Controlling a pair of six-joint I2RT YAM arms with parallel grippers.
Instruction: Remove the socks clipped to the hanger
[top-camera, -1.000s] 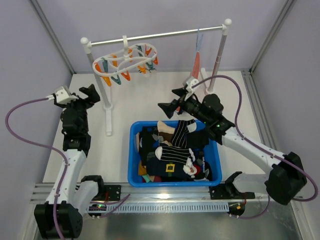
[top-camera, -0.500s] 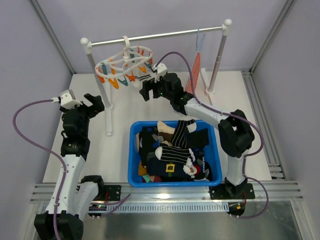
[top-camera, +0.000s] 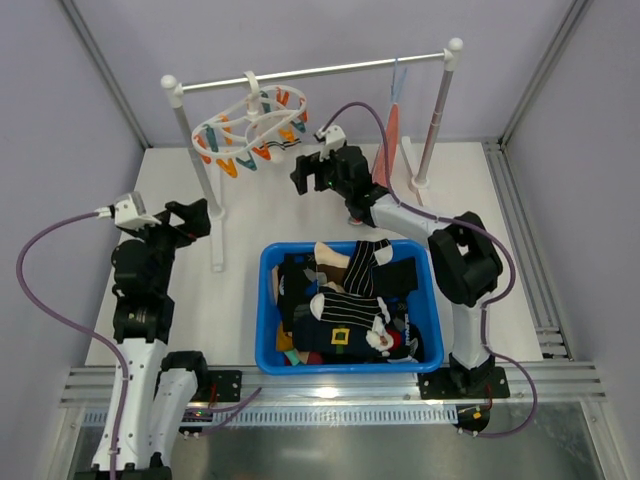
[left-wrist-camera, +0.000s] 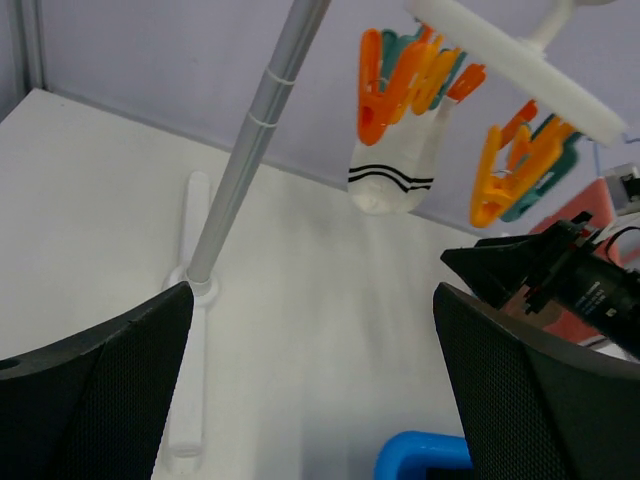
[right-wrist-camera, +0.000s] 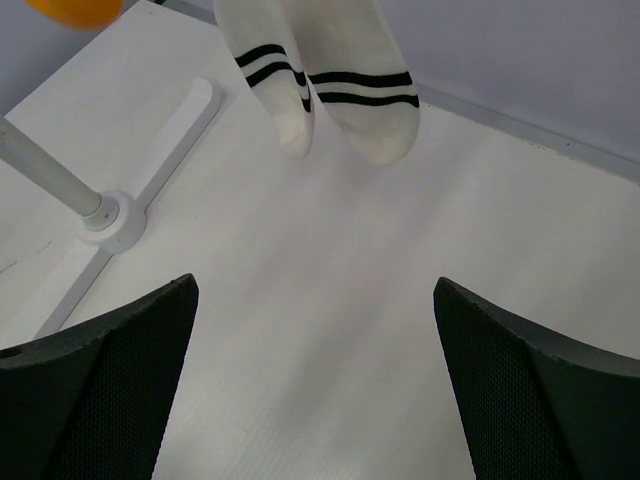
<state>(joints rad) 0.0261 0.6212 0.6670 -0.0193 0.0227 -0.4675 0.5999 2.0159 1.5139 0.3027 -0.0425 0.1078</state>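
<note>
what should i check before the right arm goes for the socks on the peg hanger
1. Right hand open: ok, spread wide.
2. Left hand open: ok.
3. White black-striped socks clipped on the white plastic oval peg hanger: ok, held by orange pegs.
4. Socks inside the right hand's grasp: not ok, they hang ahead of it.
5. Hanger hooked on the metal rail: ok.
6. More socks on the hanger's far side: cannot tell.
</note>
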